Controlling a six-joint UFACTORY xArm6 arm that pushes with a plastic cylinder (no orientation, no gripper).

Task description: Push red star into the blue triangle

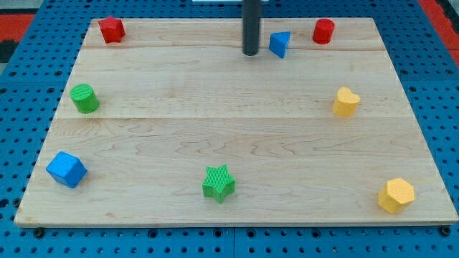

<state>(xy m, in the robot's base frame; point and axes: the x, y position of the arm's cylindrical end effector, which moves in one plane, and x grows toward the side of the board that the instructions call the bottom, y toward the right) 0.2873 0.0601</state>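
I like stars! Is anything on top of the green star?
No. Nothing sits on the green star; its whole top shows. Its underside is hidden against the wooden board.

No text, label, brand, number or sign can be read anywhere in the camera view.
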